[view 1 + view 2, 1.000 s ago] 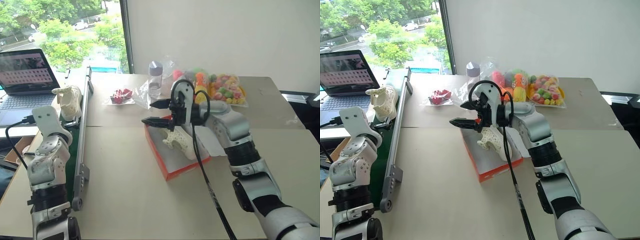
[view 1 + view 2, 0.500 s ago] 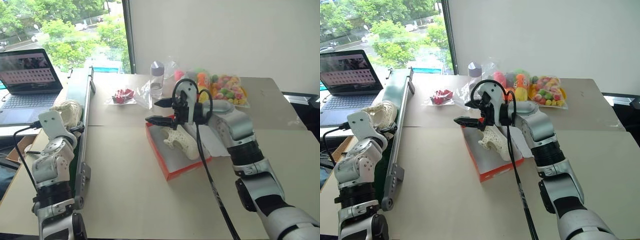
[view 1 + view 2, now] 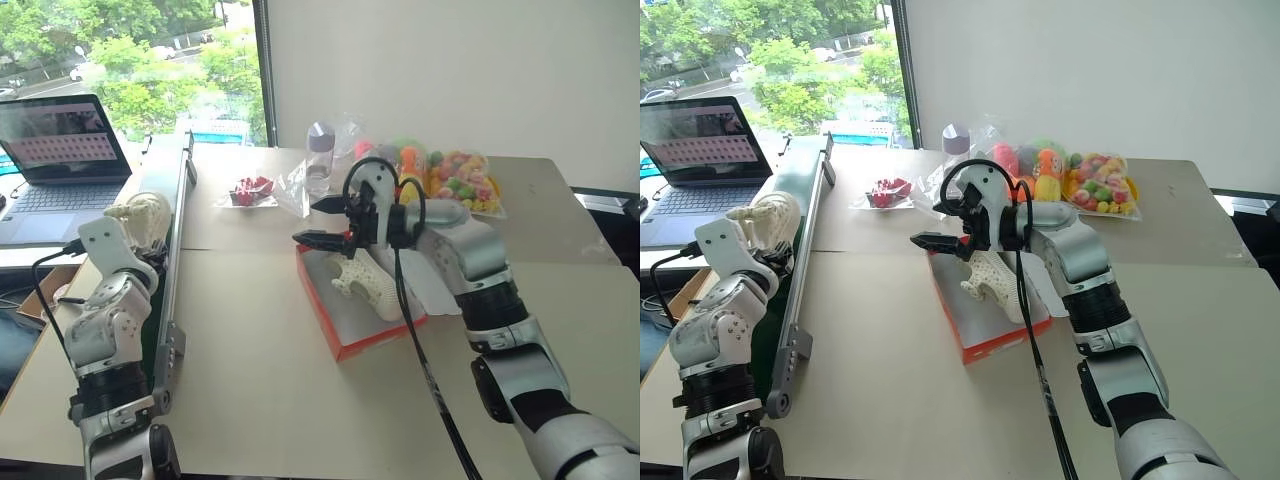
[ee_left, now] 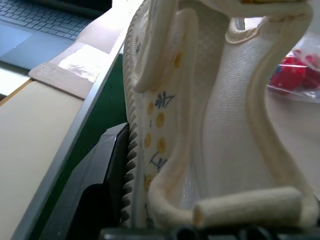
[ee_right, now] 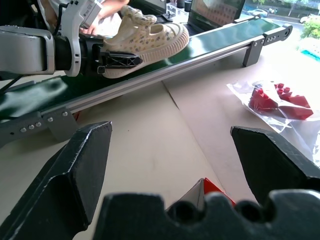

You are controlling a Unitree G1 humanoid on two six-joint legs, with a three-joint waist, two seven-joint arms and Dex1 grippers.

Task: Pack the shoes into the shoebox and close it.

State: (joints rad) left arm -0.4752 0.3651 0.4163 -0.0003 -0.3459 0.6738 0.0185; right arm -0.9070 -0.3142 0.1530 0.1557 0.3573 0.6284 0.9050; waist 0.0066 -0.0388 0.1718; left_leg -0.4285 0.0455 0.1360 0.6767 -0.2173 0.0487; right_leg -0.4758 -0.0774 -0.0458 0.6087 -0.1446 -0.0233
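Observation:
One cream-white shoe point(image 3: 365, 285) lies inside the red-orange shoebox point(image 3: 322, 312), whose white lid flap point(image 3: 438, 285) is folded open to the right. My right gripper point(image 3: 308, 222) hovers open over the box's far left corner, just above that shoe and holding nothing. The other shoe point(image 5: 145, 32) lies tilted on the long green tray point(image 3: 172, 260) at the left. My left gripper point(image 5: 122, 57) is shut on it at the heel end, one black finger point(image 4: 107, 175) pressed against its sole point(image 4: 134, 150).
An open laptop point(image 3: 60, 150) sits at the far left beyond the tray. At the back of the table are a bag of red bricks point(image 3: 250, 190), a clear bottle point(image 3: 320, 150) and bags of colourful toys point(image 3: 455, 180). A black cable point(image 3: 420, 350) hangs from my right arm.
My left gripper has moved right onto the shoe on the tray and its jaws have closed in on it. The right gripper has stayed open over the box.

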